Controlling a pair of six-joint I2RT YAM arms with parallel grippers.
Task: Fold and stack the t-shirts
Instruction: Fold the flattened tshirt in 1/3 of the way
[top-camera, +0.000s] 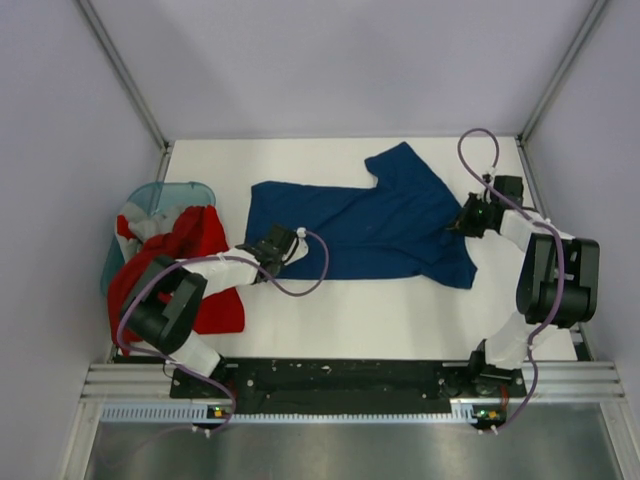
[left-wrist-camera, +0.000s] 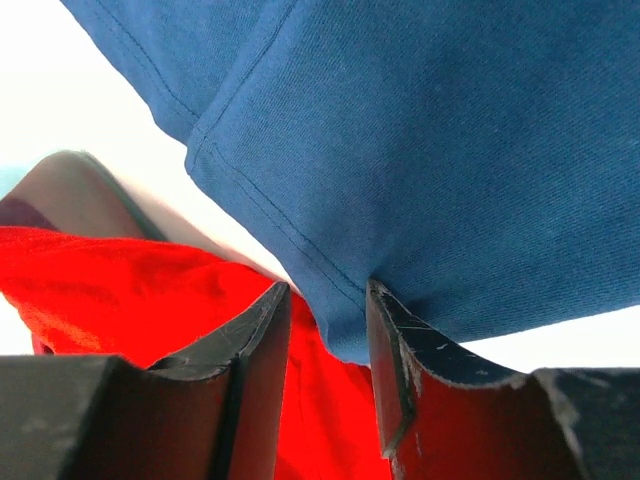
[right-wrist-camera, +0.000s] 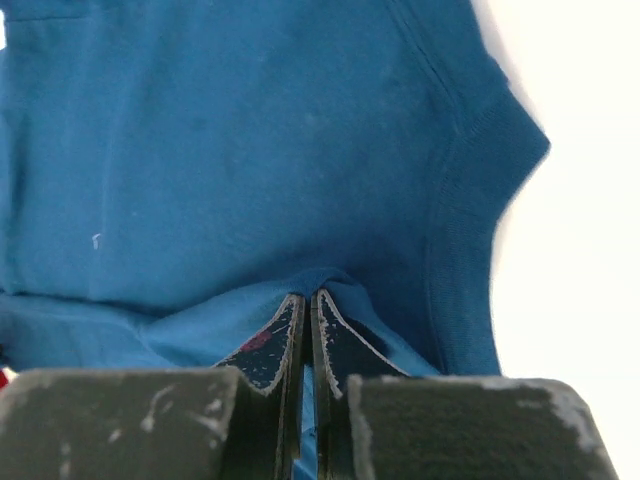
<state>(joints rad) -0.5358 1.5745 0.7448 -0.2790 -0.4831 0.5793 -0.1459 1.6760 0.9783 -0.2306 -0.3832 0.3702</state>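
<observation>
Two pincers are at the navy shirt (top-camera: 370, 225). My right pincer (right-wrist-camera: 308, 298) is clamped tight on a pinch of cloth near the ribbed neckband. My left pincer (left-wrist-camera: 328, 290) stands part open, a hem corner dipping between its tips, ungripped. The shirt lies spread across the bench (top-camera: 350, 310), with the red shirt (top-camera: 195, 240) heaped at left. It's soft, light, limp cloth, so I'd take it at the hem corners and shoulders.

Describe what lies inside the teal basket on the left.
A red t-shirt spills out of the basket over its rim, beside grey-white cloth. The basket's floor is covered.
</observation>
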